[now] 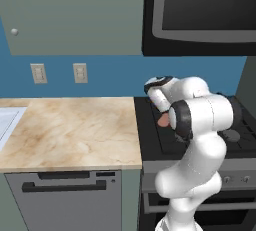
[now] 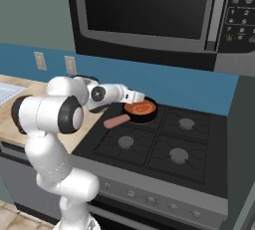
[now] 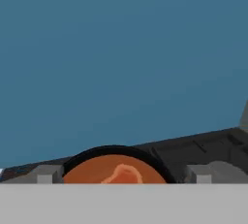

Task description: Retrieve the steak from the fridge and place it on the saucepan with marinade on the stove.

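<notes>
Red-brown, with a pale rim, the flat oval steak [image 2: 142, 107] lies in the orange-brown marinade [image 3: 92, 172] inside the small round black saucepan [image 2: 149, 115] on the black gas stove [image 2: 199, 144]. The gripper [image 2: 140, 96] hangs just beside the pan; it is open wide. Pulling away low could knock the rim and slop marinade.

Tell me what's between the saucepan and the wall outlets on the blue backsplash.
In the right base view, the robot's white forearm and wrist cross between the saucepan and the outlets; behind them is bare blue wall and marble counter.
</notes>
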Robot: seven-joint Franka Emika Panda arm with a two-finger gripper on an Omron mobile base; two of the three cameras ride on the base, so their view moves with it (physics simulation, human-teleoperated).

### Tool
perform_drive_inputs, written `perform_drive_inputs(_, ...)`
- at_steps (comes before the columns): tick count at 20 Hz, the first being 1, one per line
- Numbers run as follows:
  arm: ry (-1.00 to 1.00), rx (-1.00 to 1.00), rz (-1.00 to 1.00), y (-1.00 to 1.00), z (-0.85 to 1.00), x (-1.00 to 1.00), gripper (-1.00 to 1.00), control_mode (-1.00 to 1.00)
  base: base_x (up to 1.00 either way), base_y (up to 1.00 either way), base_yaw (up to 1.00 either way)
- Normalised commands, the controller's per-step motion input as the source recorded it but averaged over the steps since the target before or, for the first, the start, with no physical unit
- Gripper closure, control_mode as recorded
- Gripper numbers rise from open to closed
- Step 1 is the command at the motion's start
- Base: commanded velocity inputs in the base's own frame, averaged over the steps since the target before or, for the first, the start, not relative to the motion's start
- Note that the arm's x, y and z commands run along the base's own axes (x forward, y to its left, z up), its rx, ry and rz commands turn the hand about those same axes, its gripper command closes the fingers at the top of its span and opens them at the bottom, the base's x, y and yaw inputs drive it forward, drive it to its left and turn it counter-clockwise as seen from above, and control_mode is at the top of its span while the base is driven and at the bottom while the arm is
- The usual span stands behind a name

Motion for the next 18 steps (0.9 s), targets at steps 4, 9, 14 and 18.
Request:
perform_drive_inputs(4, 0.0, -0.24, 0.07, 0.59, 0.66, -1.0, -1.0, -1.0, 0.0, 0.0, 0.0)
perform_drive_inputs(9, 0.0, -0.26, 0.1, 0.69, 0.65, -1.0, -1.0, -1.0, 0.0, 0.0, 0.0)
perform_drive_inputs(14, 0.0, -0.22, 0.1, 0.61, 0.78, -1.0, -1.0, -1.0, 0.0, 0.0, 0.0)
perform_drive_inputs(18, 0.0, -0.2, 0.09, 0.57, 0.91, -1.0, -1.0, -1.0, 0.0, 0.0, 0.0)
